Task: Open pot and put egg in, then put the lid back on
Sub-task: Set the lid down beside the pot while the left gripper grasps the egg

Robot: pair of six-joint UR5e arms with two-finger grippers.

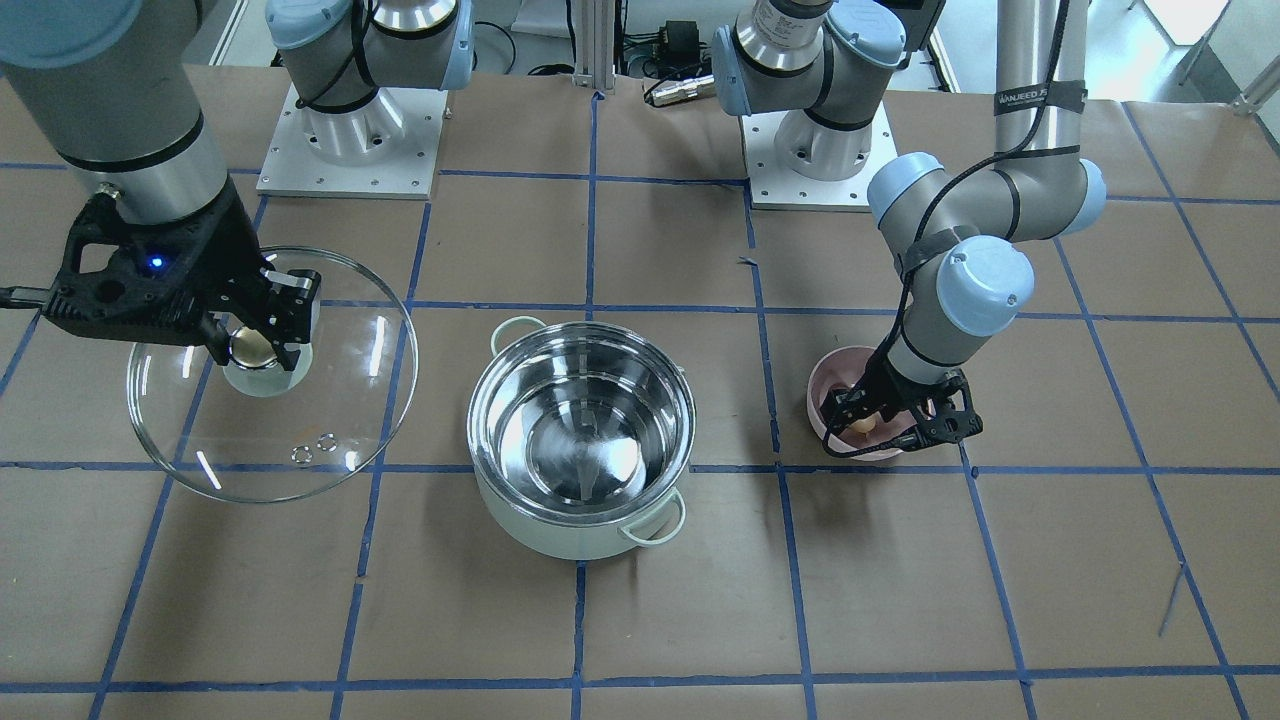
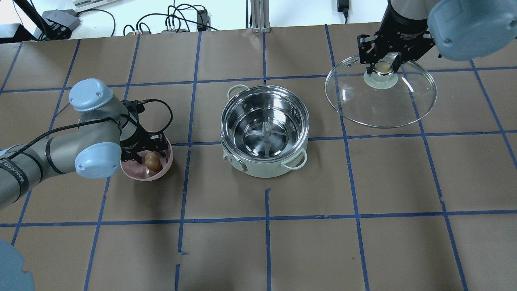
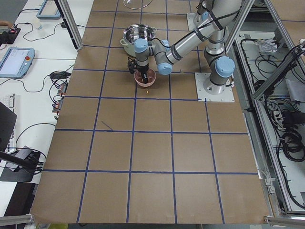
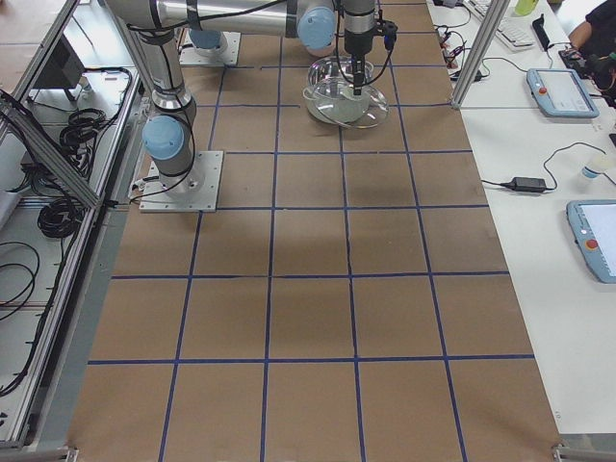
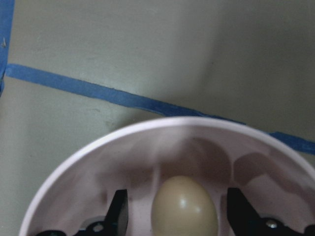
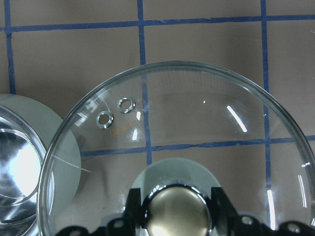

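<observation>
The mint-green pot [image 1: 560, 525] stands open and empty at the table's middle, also in the overhead view [image 2: 262, 167]. My right gripper [image 2: 382, 65] is shut on the gold knob [image 6: 177, 211] of the glass lid [image 2: 379, 105] and holds it off to the pot's side, slightly tilted [image 1: 330, 400]. My left gripper [image 2: 151, 158] is down inside a pink bowl [image 2: 139, 173]. Its open fingers [image 5: 120, 214] stand on either side of the tan egg [image 5: 184, 206], with gaps showing between them and it. The egg rests on the bowl's bottom.
Brown paper with a blue tape grid covers the table. The two arm bases [image 1: 350, 140] stand at the robot's edge. The pink bowl [image 1: 825, 385] sits about one grid square from the pot, on the side opposite the lid. Cables and monitors lie beyond the table edges.
</observation>
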